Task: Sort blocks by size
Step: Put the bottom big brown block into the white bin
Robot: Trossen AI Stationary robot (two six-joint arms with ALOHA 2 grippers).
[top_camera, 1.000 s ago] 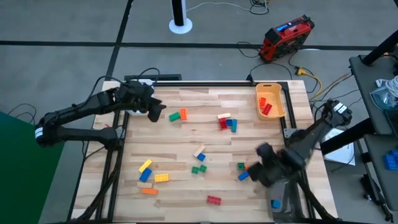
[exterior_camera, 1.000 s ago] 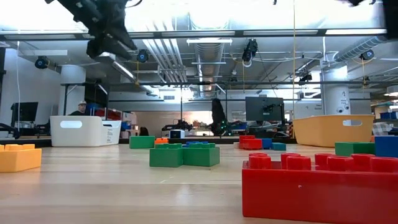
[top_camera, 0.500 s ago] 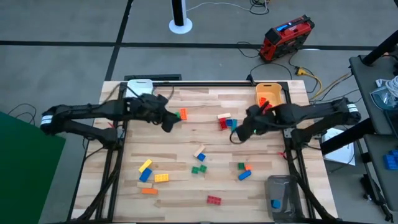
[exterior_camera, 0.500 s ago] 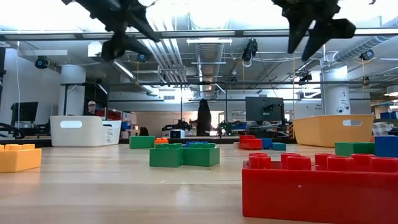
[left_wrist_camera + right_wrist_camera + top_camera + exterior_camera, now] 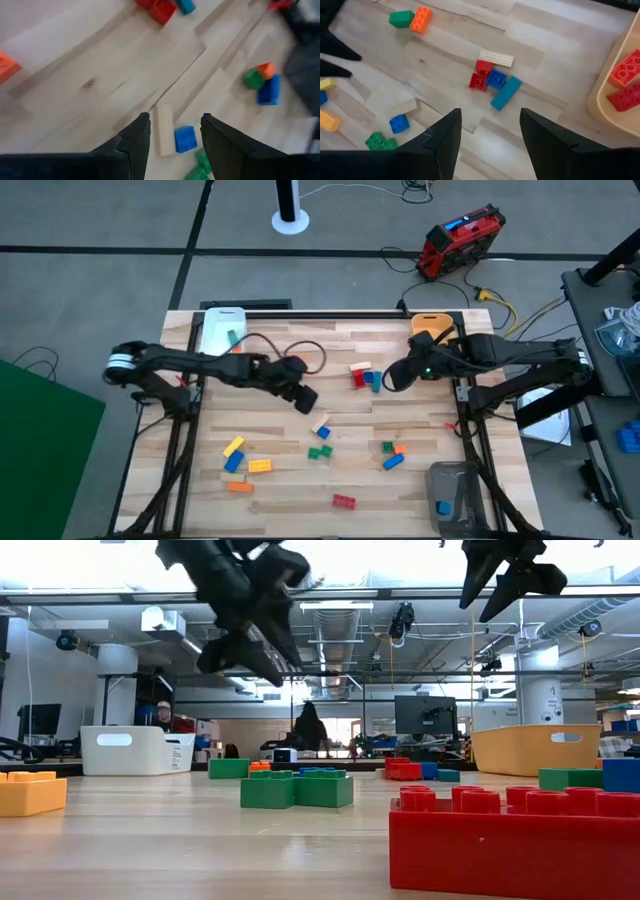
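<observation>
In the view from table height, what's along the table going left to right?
Yellow block → white bin → green block → red block, with the orange-yellow bin behind it.

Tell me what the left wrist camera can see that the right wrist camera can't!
Only the left wrist view shows a green, orange and blue cluster of blocks and the open left gripper hanging over the beige block.

Only the right wrist view shows the orange-yellow bin with red blocks inside, a green and orange pair, a yellow block and the open right gripper.

Both show the beige block lying beside a small blue block, and the wooden table.
</observation>
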